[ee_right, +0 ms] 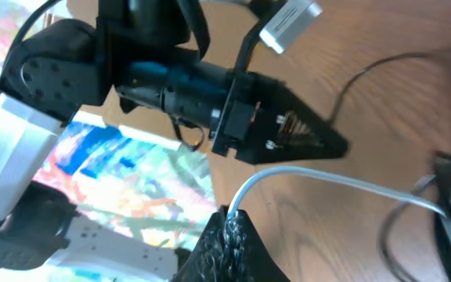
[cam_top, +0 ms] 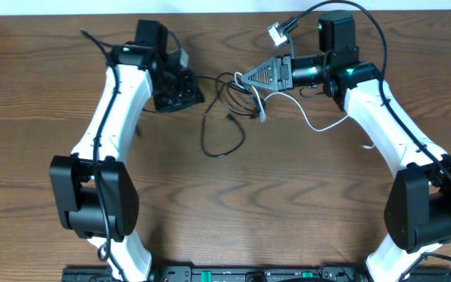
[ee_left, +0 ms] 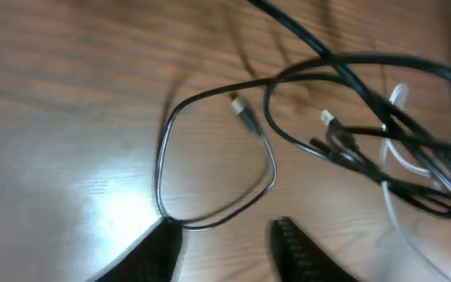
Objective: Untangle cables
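The separating step is in hand, and the cables are not yet apart. The left gripper point(ee_left: 224, 229) stands partly open and holds nothing. A loose loop of the black cable point(ee_left: 161, 157) lies just ahead of its jaws, and its small plug point(ee_left: 245, 116) is further ahead. The right gripper point(ee_right: 227, 223) seems closed on the white cable point(ee_right: 343, 183), which runs away from its tip toward the knot. I think the left jaws should next close on the black loop, then each arm should pull apart gently. The crossed strands point(ee_left: 398, 149) ahead on the wooden table point(ee_left: 69, 117) are in the way and may tighten.
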`<move>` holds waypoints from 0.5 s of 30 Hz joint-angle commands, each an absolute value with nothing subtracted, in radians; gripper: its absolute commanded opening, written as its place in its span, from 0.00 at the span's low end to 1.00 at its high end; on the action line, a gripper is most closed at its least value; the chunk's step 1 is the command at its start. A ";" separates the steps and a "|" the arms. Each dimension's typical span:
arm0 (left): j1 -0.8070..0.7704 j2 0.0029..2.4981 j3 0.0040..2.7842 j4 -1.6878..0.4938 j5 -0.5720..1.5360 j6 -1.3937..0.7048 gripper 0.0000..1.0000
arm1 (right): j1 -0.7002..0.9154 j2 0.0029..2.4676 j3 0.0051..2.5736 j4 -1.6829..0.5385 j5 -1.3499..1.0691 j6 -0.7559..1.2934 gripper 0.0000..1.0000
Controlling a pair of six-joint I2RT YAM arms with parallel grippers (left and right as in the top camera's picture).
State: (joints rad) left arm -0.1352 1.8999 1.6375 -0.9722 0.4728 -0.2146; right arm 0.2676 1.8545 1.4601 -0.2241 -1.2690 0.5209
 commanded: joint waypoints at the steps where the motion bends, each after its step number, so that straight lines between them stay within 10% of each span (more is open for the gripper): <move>1: -0.177 1.905 1.640 -0.953 0.519 -0.062 0.58 | 0.269 1.853 1.472 -0.231 -1.320 0.545 0.01; 15: -0.220 1.924 1.640 -0.842 0.609 0.036 0.78 | 0.202 1.832 1.472 -0.125 -1.478 0.698 0.01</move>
